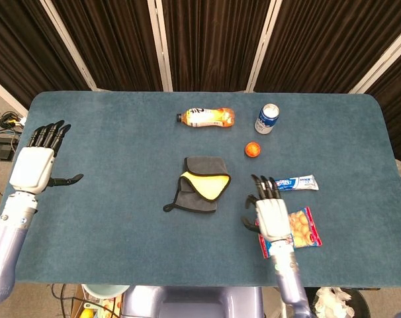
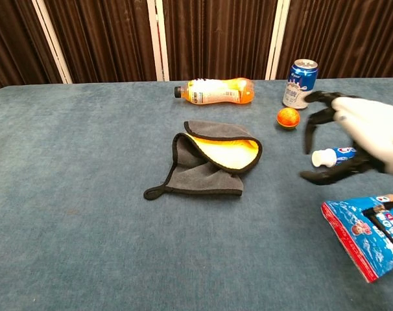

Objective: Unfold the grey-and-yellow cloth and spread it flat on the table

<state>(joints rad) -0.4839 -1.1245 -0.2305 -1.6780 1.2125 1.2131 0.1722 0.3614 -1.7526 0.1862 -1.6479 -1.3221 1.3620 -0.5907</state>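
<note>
Left hand (image 1: 32,169): out at the far left edge in the head view, palm down, fingers straight and pointing away, thumb stuck out to the side, holding nothing.
Left arm: grey forearm running down to the lower left corner, wrist straight behind the hand.
Left hand in chest view: not seen.
Right hand (image 1: 272,215): up near the middle-right, back of the hand facing the head camera, fingers partly curled and slightly fanned, thumb off to its inner side, empty.
Right hand in chest view (image 2: 355,139): at the right edge, white back, dark fingers (image 2: 318,117) curved forward and spread, thumb reaching below.
Right arm: forearm drops to the bottom edge.
</note>
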